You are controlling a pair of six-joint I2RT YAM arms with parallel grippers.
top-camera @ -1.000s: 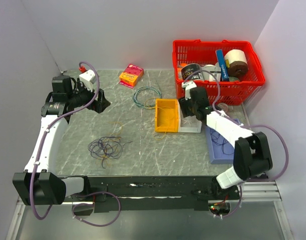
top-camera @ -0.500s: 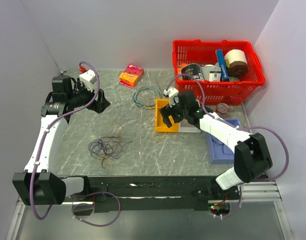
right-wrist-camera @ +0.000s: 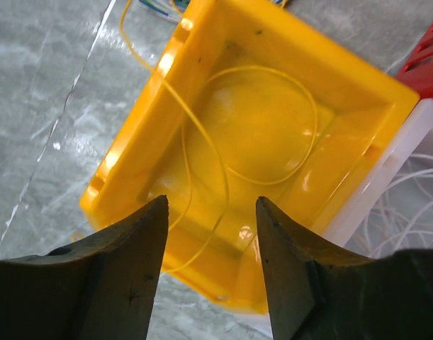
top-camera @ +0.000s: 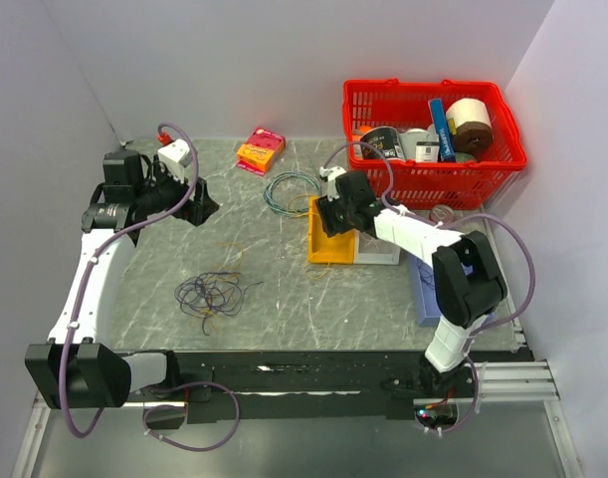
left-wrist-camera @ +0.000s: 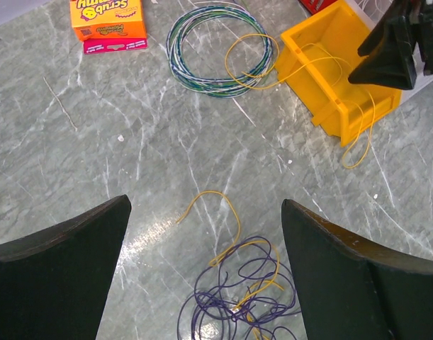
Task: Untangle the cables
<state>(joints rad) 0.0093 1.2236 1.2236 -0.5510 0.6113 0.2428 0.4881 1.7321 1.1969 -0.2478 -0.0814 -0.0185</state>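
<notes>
Your cables (top-camera: 212, 294) lie in a loose tangle on the table (top-camera: 284, 289), left of the yellow bin (top-camera: 333, 229) and nearer the arm bases. From above the strands are too thin to sort by colour. The left wrist view shows dark purple loops with yellow threaded through them, but its bottom edge cuts the bunch off. One loose yellow strand (left-wrist-camera: 210, 192) arcs on the table just on the far side of that bunch.

Another yellow strand (right-wrist-camera: 199, 136) curls inside the yellow bin and runs out over its rim. Where it ends you cannot see.

Your right gripper (right-wrist-camera: 212, 202) hangs over the bin with its jaws partly apart. The strand shows through the gap but appears to lie on the bin floor, not pinched. Your left gripper (left-wrist-camera: 204, 205) hovers far to the bin's left, spread wide and holding nothing.

A blue-green wire coil (top-camera: 292, 191) sits just left of the bin's far end. A white bin (right-wrist-camera: 407, 212) with white strands touches its right side, mostly hidden under the right arm from above. Beyond it stands a red basket (top-camera: 433, 129).
</notes>
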